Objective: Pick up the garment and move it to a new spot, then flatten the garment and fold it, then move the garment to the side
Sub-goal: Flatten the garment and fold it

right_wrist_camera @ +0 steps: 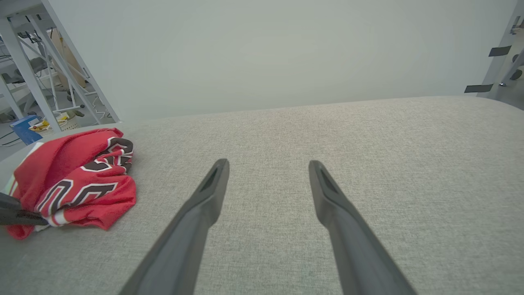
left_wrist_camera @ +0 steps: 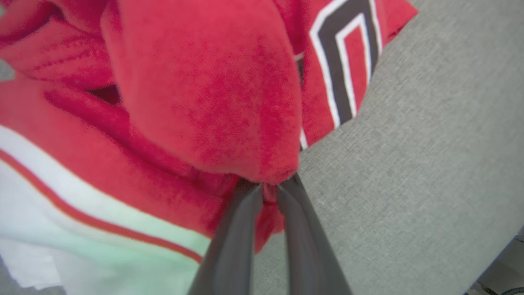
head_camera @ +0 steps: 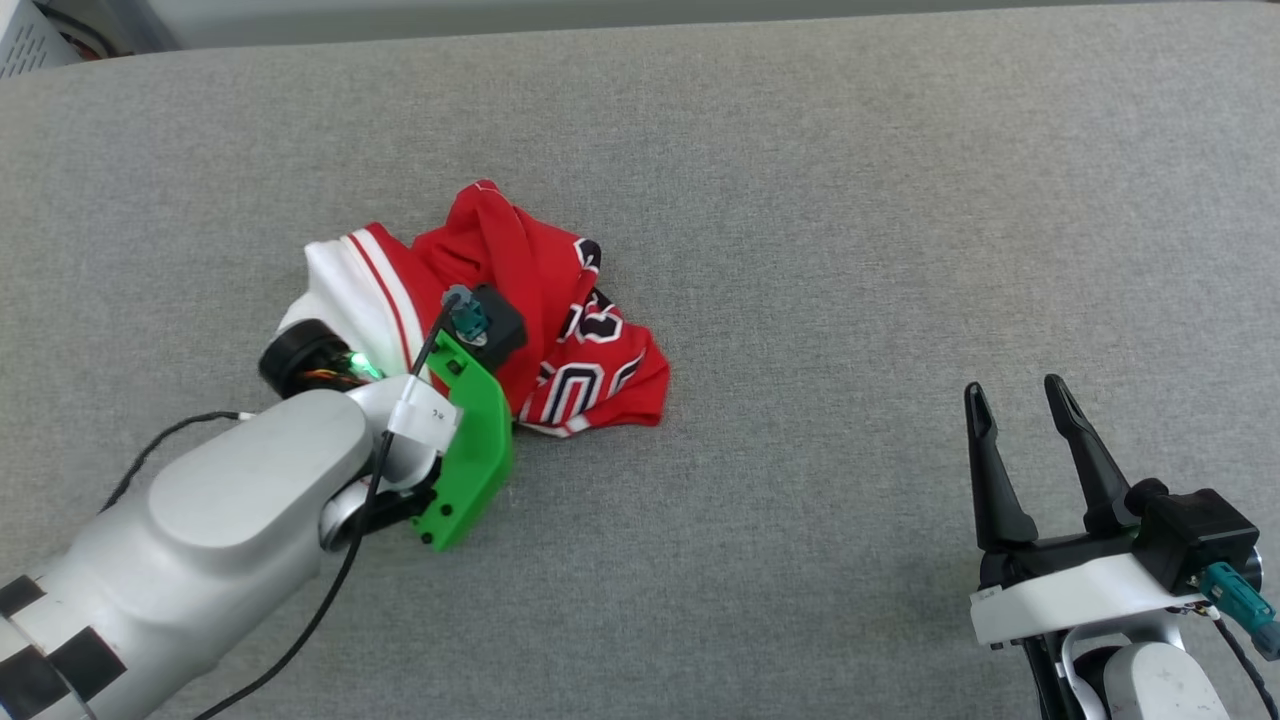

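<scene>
The garment point(head_camera: 560, 300), a red jersey with a white striped sleeve and black white-outlined numerals, lies crumpled on the grey surface left of centre. My left arm reaches over its near-left side, and its wrist and green mount point(head_camera: 470, 450) hide the fingers in the head view. In the left wrist view my left gripper point(left_wrist_camera: 270, 185) is shut, pinching a fold of the garment's point(left_wrist_camera: 204, 90) red cloth. My right gripper point(head_camera: 1020, 395) stands open at the lower right, far from the garment point(right_wrist_camera: 77, 176), with nothing between its fingers point(right_wrist_camera: 213, 184).
The grey fabric-covered surface point(head_camera: 850, 250) stretches wide to the right of the garment and behind it. Its far edge runs along the top of the head view. A metal rack point(right_wrist_camera: 37, 61) and clutter stand beyond the surface's left end.
</scene>
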Robot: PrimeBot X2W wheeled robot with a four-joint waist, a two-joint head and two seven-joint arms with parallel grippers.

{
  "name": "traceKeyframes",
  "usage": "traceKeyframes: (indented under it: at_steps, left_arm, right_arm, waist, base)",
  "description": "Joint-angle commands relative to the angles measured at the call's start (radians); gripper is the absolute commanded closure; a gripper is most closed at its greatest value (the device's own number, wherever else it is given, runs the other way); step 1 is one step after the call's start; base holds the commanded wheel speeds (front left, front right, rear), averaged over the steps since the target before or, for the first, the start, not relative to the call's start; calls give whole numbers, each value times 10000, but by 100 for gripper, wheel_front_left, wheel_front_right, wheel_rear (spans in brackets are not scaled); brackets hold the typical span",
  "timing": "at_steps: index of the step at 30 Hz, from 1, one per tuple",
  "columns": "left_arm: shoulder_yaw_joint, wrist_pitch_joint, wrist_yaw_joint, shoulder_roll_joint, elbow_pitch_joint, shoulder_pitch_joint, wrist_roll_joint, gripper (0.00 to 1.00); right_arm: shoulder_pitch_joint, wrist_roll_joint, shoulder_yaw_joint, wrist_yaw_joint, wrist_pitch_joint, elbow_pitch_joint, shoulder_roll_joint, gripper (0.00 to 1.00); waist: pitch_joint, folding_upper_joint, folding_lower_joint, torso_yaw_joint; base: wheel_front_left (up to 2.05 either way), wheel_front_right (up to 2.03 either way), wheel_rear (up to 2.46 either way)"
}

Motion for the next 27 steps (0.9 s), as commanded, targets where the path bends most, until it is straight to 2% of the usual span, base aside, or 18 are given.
traceKeyframes:
  at_steps: [1,5,9,15,16,17,19,21,27]
  left_arm:
    - [-98,-283,-40,-172,-274,-219,-270,100]
    - [-99,-1004,-40,-295,-841,-806,-422,100]
    - [-99,-1734,-40,-739,-1231,-1584,-266,100]
    - [-99,-2390,-40,-1934,-1336,-2626,-91,100]
    - [-99,-2489,-40,-2168,-1304,-2805,-83,100]
    - [-99,-2771,-40,-2732,-1128,-3234,-11,100]
    - [-100,-2845,-40,-3058,-949,-3396,131,100]
    - [-100,-2768,-40,-3476,-603,-3255,539,100]
    - [-100,-2283,-40,-4056,118,-1406,1874,100]
  right_arm:
    - [-112,44,-15,-9,-48,7,-14,0]
    - [-114,79,11,-9,-48,35,-14,0]
    - [-154,130,61,-9,-48,32,-14,0]
    - [-206,237,96,-9,-48,28,-14,0]
    - [-217,267,88,-9,-48,26,-14,0]
    - [-225,349,57,-9,-48,22,-14,0]
    - [-220,390,40,-9,-48,10,-14,0]
    - [-208,436,-21,-9,-48,-5,-14,0]
    - [-229,474,-40,-9,-48,-23,-14,0]
  waist:
    - [-98,0,-1,76]
    - [-224,0,-1,105]
    - [-297,0,-1,-27]
    - [-184,0,-1,-471]
    - [-149,0,-1,-576]
    - [-67,0,-1,-835]
    - [-15,0,-1,-983]
    - [48,0,-1,-1117]
    - [126,0,-1,-1222]
  base:
    - [0,0,0]
    - [0,0,0]
    - [0,0,0]
    - [0,0,0]
    - [0,0,0]
    - [0,0,0]
    - [0,0,0]
    - [0,0,0]
    - [0,0,0]
